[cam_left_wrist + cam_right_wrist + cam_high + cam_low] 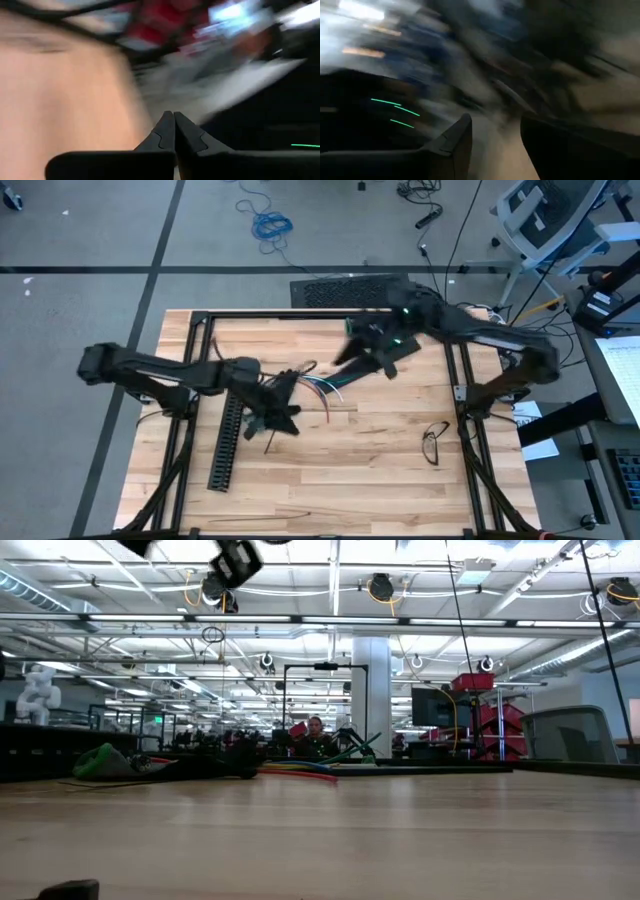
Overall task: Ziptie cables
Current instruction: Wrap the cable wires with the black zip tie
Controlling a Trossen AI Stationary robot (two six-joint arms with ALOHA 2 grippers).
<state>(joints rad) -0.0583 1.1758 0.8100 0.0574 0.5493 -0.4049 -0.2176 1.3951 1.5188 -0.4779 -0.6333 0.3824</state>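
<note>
Seen from above, the wooden worktop (380, 460) carries the cables (322, 387) near its middle: a small loose bunch of thin coloured wires, fanned out on the wood between the two arms. At table height the same wires show as a low streak of red, yellow and green lying flat on the far part of the surface. The left pincer (283, 406) hangs well above the wood just beside the bunch, on its left, and it is not touching the wires. In the left wrist view its two dark fingers (162, 135) are pressed together tip to tip with nothing seen between them. The right pincer (350, 360) is held above the back half of the worktop, just behind and to the right of the wires. In the right wrist view its fingers (460, 135) stand spread with a clear gap, and nothing shows between them, though that view is badly smeared. A long black slotted channel (228, 438) lies on the wood below the left arm, running toward the front edge. A pair of glasses (434, 442) lies well apart on the right side. Far behind the worktop, in the low view, a person (316, 730) is seated in the room.
</note>
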